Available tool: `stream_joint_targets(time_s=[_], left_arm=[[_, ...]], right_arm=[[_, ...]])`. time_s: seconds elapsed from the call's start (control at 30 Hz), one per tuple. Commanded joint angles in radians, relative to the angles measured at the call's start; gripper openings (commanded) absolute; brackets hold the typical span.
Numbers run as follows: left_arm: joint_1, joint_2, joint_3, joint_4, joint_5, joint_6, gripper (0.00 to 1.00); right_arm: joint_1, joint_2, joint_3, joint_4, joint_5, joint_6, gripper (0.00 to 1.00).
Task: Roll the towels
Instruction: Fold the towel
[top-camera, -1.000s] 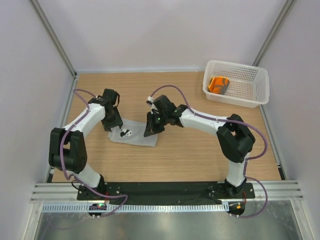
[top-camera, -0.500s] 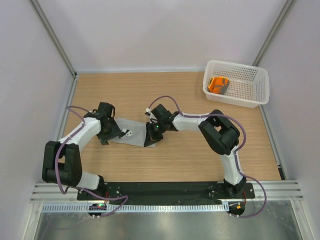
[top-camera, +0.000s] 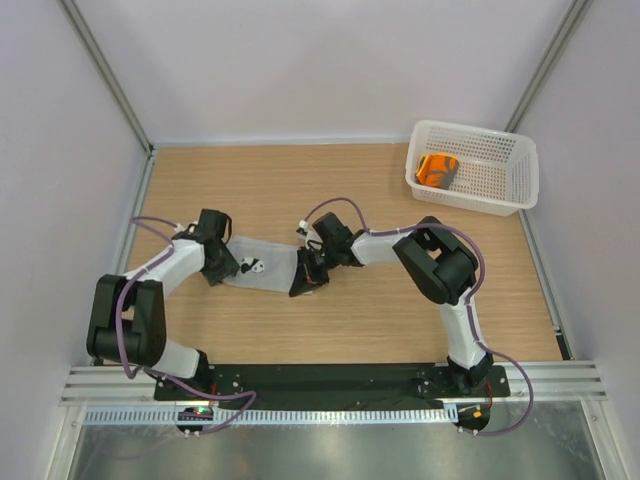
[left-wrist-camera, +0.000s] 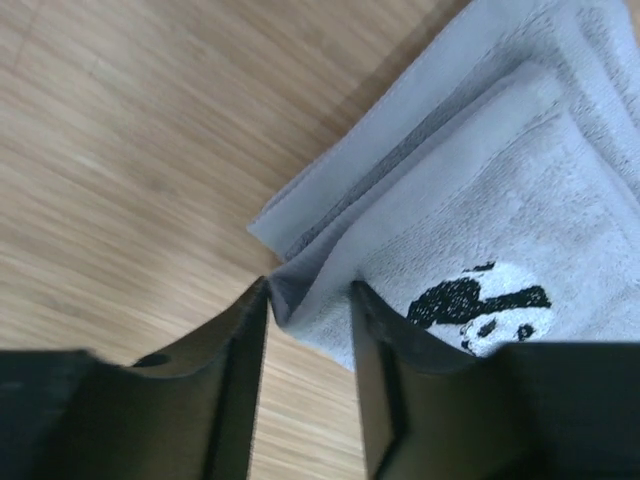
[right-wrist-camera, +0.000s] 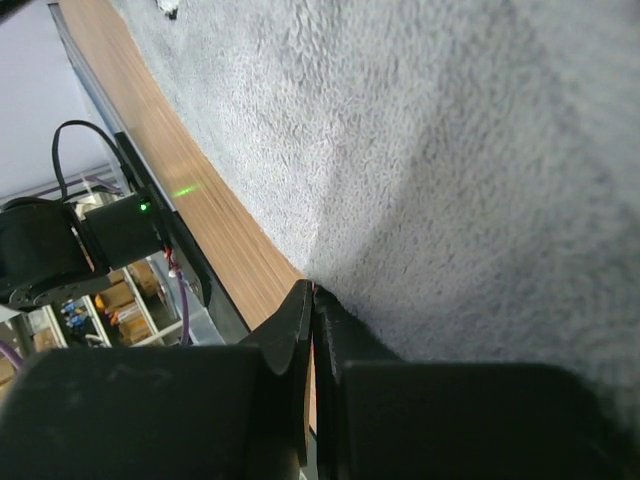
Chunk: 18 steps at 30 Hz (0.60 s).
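Note:
The grey towel (top-camera: 268, 268) lies folded on the wooden table between my two grippers, a panda patch (left-wrist-camera: 480, 305) on its top layer. My left gripper (top-camera: 222, 272) is at the towel's left end. Its fingertips (left-wrist-camera: 262, 292) stand a little apart, with the folded corner (left-wrist-camera: 300, 280) caught between them and touching both. My right gripper (top-camera: 303, 284) is at the towel's right edge, its jaws pressed together on the cloth (right-wrist-camera: 430, 170), and a crease runs to their tips. The orange towel (top-camera: 437, 169) sits in the white basket (top-camera: 500, 190).
The basket stands at the far right corner of the table. A black base rail (top-camera: 330, 380) runs along the near edge. Grey walls close in the left, right and back sides.
Both grippers came nearer and lower at the towel's two ends. The left one shifted from the far left edge to the left corner, widened its jaws, then narrowed them on the corner.

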Motion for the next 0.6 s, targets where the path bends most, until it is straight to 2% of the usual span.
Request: stream_joint_targets(time_s=[0.0, 0.03, 0.07, 0.13, 0.3, 0.43, 0.53, 0.57], left_arm=[[0.006, 0.020, 0.037, 0.091, -0.079, -0.006, 0.37], [0.006, 0.034, 0.049, 0.094, -0.077, -0.004, 0.30], [0.006, 0.038, 0.075, 0.099, -0.063, 0.007, 0.17], [0.005, 0.050, 0.101, 0.097, -0.043, 0.019, 0.00], [-0.001, -0.014, 0.169, 0.108, -0.016, 0.068, 0.00], [-0.001, -0.110, 0.132, 0.171, -0.029, 0.097, 0.00], [0.000, -0.074, 0.117, 0.193, -0.049, 0.086, 0.00], [0.006, -0.007, 0.123, 0.186, -0.049, 0.086, 0.00]], right_arm=[[-0.001, 0.035, -0.047, 0.065, -0.011, 0.020, 0.01], [-0.001, 0.038, -0.050, 0.072, -0.014, 0.021, 0.01], [0.001, 0.043, -0.055, 0.073, -0.016, 0.021, 0.01], [0.001, 0.052, -0.058, 0.082, -0.019, 0.024, 0.01], [0.001, 0.073, -0.056, 0.119, -0.033, 0.050, 0.01], [0.001, 0.090, -0.047, 0.136, -0.040, 0.064, 0.01], [-0.001, 0.104, -0.041, 0.148, -0.047, 0.078, 0.01], [0.001, 0.107, -0.039, 0.153, -0.047, 0.083, 0.01]])
